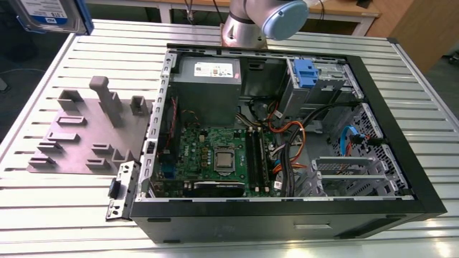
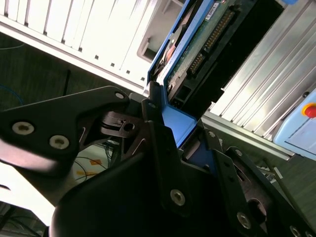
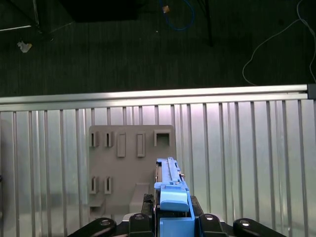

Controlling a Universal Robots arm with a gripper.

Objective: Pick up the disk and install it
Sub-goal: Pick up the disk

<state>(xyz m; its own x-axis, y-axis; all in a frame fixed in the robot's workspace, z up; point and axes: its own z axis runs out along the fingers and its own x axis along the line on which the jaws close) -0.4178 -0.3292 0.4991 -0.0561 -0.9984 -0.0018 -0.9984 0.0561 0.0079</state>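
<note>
Gripper (image 3: 174,223) is closed on the blue carrier handle of the disk (image 3: 170,183), the black fingers (image 2: 160,148) pressed against both sides of the blue plastic in the second wrist view. The disk (image 2: 197,47) extends edge-on away from the gripper, connector pins and circuit board exposed. In the exterior view the disk (image 1: 50,15) hangs clear of the slatted metal table (image 1: 409,80), at the far corner on the exterior view's left, label facing the camera. The first wrist view shows the grey slotted holder (image 3: 131,163) lying on the table past the disk. The open computer case (image 1: 287,217) lies on its side, well apart from the disk, with a blue latch on its grey drive cage.
</note>
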